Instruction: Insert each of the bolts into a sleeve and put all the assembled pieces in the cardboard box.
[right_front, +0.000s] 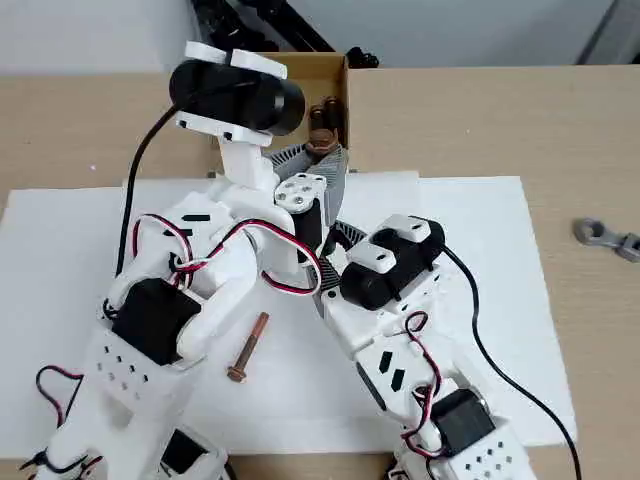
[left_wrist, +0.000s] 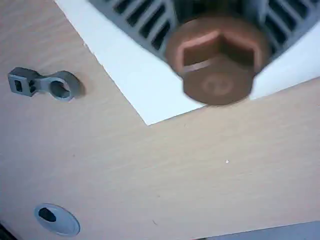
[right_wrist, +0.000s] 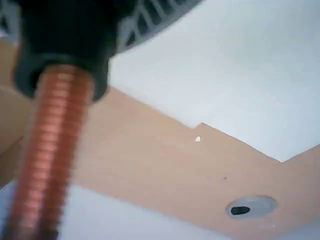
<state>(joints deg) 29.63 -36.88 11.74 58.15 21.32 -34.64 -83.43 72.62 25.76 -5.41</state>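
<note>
A threaded shaft (right_wrist: 47, 150) juts from the black sleeve (right_wrist: 65, 45) clamped in the right gripper (right_front: 337, 238), while the left gripper (right_front: 318, 160) pinches a bolt head (left_wrist: 215, 60) just beside the cardboard box (right_front: 343, 95). A loose bolt (right_front: 250, 347) lies well apart from the box, nearer the left arm (right_front: 200, 270), its length aimed boxward.

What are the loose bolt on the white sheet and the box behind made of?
The loose bolt looks like copper-coloured metal, dull sheen, hexagonal head; coloured plastic is possible. The box looks like plain brown cardboard, matte, with thin walls.
</note>
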